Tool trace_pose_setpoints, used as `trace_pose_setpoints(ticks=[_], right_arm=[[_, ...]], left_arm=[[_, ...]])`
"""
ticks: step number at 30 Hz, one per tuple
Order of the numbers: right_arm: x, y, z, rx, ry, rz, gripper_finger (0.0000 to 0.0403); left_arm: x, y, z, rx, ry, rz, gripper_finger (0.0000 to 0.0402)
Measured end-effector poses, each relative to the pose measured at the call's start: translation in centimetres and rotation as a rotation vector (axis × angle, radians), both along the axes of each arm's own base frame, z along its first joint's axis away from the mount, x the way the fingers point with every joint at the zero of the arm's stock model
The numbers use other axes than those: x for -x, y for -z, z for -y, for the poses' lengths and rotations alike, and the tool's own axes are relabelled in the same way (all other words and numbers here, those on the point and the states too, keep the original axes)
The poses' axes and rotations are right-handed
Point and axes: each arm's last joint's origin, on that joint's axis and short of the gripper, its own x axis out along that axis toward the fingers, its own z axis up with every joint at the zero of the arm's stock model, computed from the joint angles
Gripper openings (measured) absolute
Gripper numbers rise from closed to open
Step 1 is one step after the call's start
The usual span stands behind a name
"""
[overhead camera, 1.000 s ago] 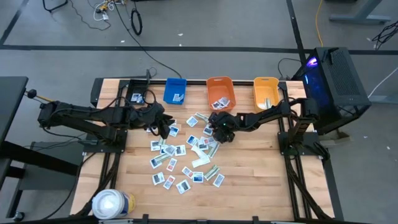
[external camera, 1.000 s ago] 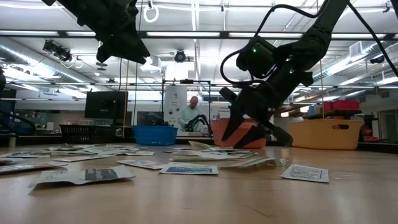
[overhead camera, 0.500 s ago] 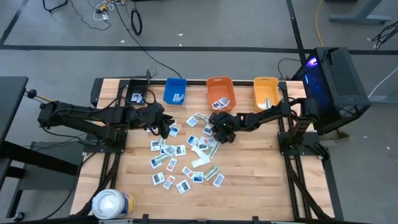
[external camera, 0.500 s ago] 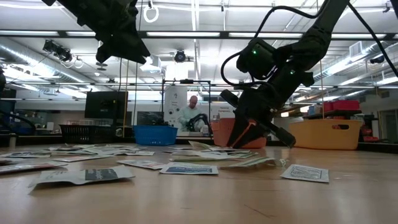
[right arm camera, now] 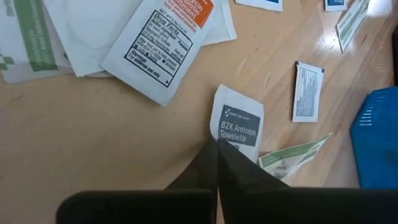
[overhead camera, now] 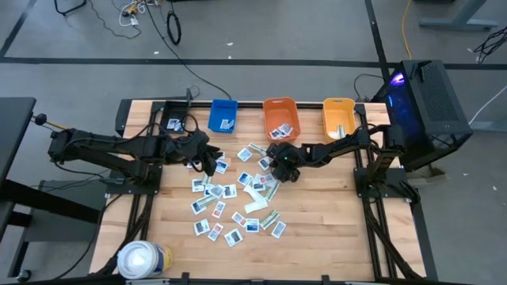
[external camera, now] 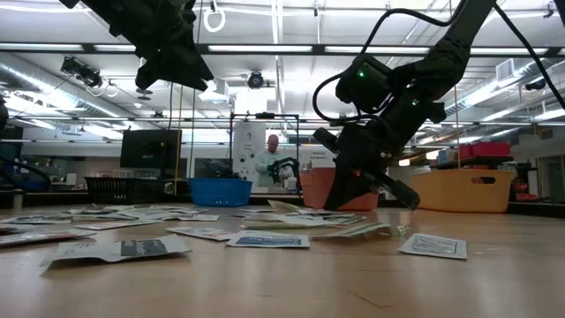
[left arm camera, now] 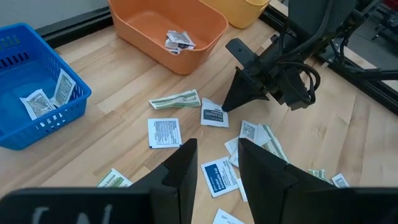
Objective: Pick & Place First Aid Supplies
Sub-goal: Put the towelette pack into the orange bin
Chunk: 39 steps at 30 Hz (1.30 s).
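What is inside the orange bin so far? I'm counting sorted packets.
The orange bin holds a small cluster of white packets near one wall; the rest of its visible floor is bare. Their exact count is unclear, and the near wall hides part of the floor.

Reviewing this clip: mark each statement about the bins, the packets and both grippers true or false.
1. The right gripper is shut on the white BZK antiseptic towelette packet. True.
2. The blue plastic bin is empty. False: it holds packets.
3. The left gripper hangs above the table holding nothing visible. True.
4. The orange plastic bin sits between the blue and yellow bins. True.
5. The large white roll lies inside the orange bin. False: it stands on the table's near-left corner.
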Motion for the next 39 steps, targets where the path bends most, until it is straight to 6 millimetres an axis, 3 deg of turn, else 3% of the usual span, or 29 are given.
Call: trace_pose_setpoints(ticks=[10,18,29,39], right_arm=[[-0.2,-0.2,-0.5,0.001,0.014,0.029,0.0001],[-0.5,-2.7,-0.7,-0.111,0.131,0.176,0.0],[-0.4,-6.3,-0.8,-0.481,0.378,0.4,0.0],[0.9,-11.0,0.0,-0.802,0.602,0.621,0.0]], left_arm=[[0.0,0.0,0.0,0.0,0.0,0.0,0.0119],[0.0,0.0,0.0,0.0,0.0,0.005,0.0119],[-0.2,-0.4,0.0,-0.004,0.002,0.045,0.0119],[-0.3,-1.0,0.0,-0.048,0.028,0.086,0.0117]])
